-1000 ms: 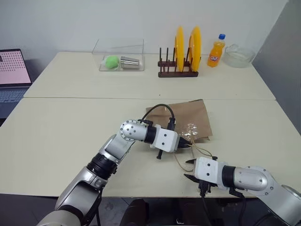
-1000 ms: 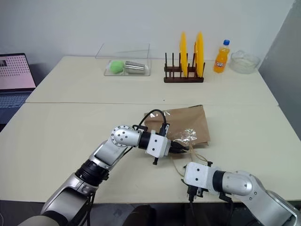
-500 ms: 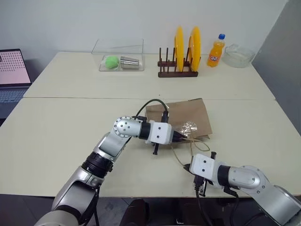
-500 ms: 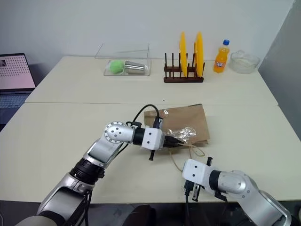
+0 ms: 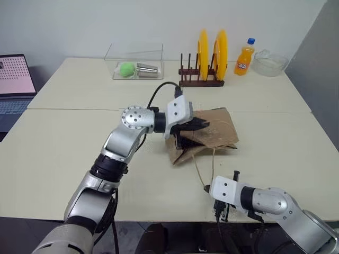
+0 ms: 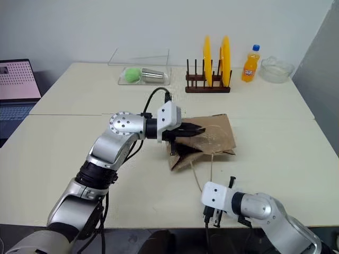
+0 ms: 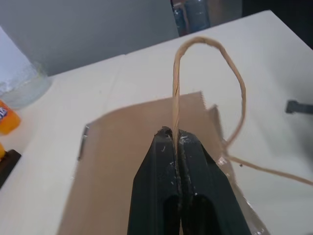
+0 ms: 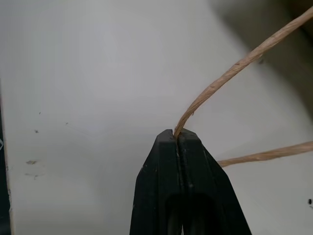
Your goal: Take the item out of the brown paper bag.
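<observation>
Two grippers each pinch one of the bag's thin loop handles, and that is where the trouble could start. On the left, the left gripper (image 5: 204,125) has its fingers pressed together on the upper handle (image 7: 205,58), holding the near edge of the brown paper bag (image 5: 214,132) raised off the table (image 5: 69,153), so the mouth gapes toward the robot with a dark hollow under the lifted flap. The item cannot be made out; I judge it lies inside that hollow, hidden by the paper.

Further right and nearer, the right gripper (image 5: 205,187) is closed on the lower handle (image 8: 220,81), which runs as a taut-looking strand from the bag's mouth down to the table's near edge.

Risks, as I judge them: the handles are thin twine glued to creased paper, so pulling the two apart too hard could tear one loose or rip the mouth. With both grippers occupied, neither can reach in; letting go of one handle may let the mouth collapse shut. Lifting the left side higher could tip the light bag and drag it, or let the bottle roll out and off the near edge.

Far across the table stand the plate rack (image 5: 201,79) and the orange soda bottle (image 5: 244,58), well apart from all this.
</observation>
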Controlling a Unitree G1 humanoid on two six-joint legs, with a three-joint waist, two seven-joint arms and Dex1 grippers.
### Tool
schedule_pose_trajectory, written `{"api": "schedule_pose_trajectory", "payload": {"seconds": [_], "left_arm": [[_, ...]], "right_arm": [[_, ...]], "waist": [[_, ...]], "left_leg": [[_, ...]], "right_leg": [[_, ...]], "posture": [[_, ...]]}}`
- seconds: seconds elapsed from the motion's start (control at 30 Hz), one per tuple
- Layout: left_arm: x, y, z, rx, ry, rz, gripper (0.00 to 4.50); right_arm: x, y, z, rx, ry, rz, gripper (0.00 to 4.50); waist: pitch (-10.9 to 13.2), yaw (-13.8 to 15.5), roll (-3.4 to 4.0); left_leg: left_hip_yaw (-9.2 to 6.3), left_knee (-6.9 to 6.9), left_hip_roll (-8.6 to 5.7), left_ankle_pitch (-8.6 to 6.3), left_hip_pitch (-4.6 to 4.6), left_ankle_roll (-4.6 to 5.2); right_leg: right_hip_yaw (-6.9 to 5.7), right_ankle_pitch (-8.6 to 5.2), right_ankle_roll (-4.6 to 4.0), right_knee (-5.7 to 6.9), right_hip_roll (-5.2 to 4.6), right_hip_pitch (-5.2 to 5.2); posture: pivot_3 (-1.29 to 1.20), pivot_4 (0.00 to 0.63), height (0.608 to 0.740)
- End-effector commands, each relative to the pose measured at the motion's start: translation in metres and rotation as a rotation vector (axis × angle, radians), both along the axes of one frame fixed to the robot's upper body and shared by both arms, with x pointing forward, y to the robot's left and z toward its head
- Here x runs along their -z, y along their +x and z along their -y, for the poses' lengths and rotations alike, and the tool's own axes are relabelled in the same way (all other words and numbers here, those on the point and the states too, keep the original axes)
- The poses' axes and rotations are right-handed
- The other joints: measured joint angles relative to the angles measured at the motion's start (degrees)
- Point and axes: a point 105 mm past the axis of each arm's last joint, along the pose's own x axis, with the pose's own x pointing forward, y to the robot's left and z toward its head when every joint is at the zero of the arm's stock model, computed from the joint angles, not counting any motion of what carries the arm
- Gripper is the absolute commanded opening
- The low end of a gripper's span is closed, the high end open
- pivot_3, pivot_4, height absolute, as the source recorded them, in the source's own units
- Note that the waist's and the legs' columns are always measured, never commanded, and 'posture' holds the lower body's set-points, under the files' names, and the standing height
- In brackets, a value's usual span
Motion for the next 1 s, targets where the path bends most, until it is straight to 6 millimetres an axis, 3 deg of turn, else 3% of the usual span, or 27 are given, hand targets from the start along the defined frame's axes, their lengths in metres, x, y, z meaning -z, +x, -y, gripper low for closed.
{"api": "schedule_pose_trajectory", "payload": {"seconds": [0.03,0.4,0.83,0.93,1.0], "left_arm": [[-0.031,0.01,-0.007,-0.033,-0.077,0.079,0.0],[-0.056,0.034,-0.014,-0.11,-0.141,0.156,0.0],[-0.09,0.027,-0.018,-0.089,-0.291,0.137,0.0],[-0.087,0.02,-0.024,-0.069,-0.273,0.116,0.0],[-0.082,0.015,-0.025,-0.051,-0.253,0.109,0.0]], "right_arm": [[0.009,-0.012,-0.007,-0.046,-0.003,-0.049,0.02],[0.013,-0.011,-0.014,-0.066,-0.005,-0.051,0.02],[0.006,-0.006,-0.019,-0.069,0.035,-0.019,0.02],[-0.002,-0.005,-0.017,-0.04,0.072,-0.013,0.61],[-0.005,-0.008,-0.013,-0.039,0.068,-0.008,1.24]], "waist": [[0.0,-0.01,0.0],[0.0,-0.03,0.0],[-0.04,-0.14,-0.01],[-0.04,-0.12,-0.01],[-0.04,-0.11,-0.01]], "left_leg": [[0.0,0.0,0.0,0.0,0.0,0.0],[0.0,0.01,0.0,0.02,-0.01,-0.04],[-0.01,0.01,0.01,0.04,0.02,-0.08],[-0.02,0.01,0.0,0.05,0.0,-0.1],[0.01,0.01,-0.01,0.13,-0.01,-0.24]], "right_leg": [[0.0,0.0,0.0,0.0,0.0,0.0],[0.01,0.0,0.0,0.01,-0.01,-0.03],[0.01,0.0,0.0,0.04,0.0,-0.02],[0.01,0.0,0.0,0.03,0.0,-0.03],[0.03,0.0,0.0,0.02,-0.01,-0.03]], "posture": [[0.0,0.15,0.74],[0.0,0.15,0.74],[0.0,0.15,0.74],[0.0,0.15,0.74],[0.0,0.15,0.74]]}}
